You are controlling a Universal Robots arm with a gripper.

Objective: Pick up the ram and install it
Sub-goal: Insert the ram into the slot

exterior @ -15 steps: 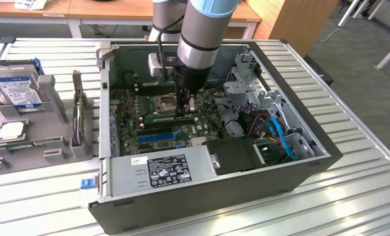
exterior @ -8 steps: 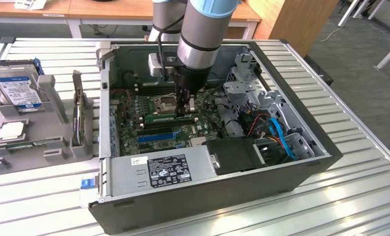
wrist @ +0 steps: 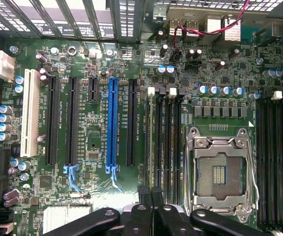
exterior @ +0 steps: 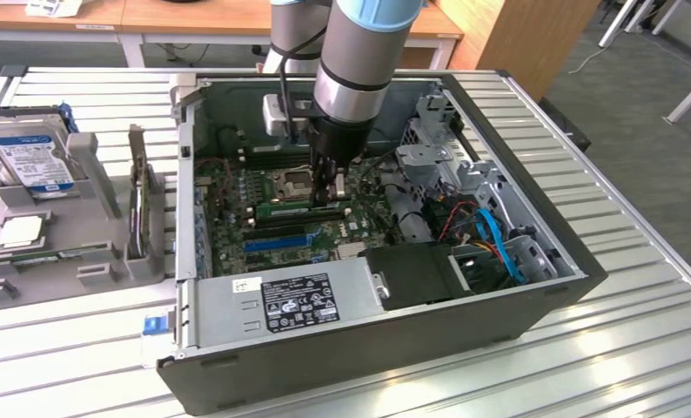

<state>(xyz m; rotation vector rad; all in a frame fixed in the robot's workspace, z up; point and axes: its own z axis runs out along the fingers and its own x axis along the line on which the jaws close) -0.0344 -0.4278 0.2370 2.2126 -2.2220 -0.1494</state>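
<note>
The ram (exterior: 297, 209) is a narrow green stick standing on edge in the black memory slots (exterior: 305, 218) of the motherboard, inside the open computer case (exterior: 380, 374). My gripper (exterior: 329, 193) reaches straight down into the case and is shut on the ram's top edge near one end. In the wrist view the black fingertips (wrist: 144, 196) meet closely over the memory slots (wrist: 163, 142) beside the empty processor socket (wrist: 220, 169).
A grey power supply (exterior: 287, 300) fills the case's near corner, with a drive cage and blue cables (exterior: 502, 244) on the exterior view's right. Outside the case, on the exterior view's left, a grey holder (exterior: 43, 252) carries a hard drive (exterior: 32, 161) and a silver processor chip (exterior: 21, 231).
</note>
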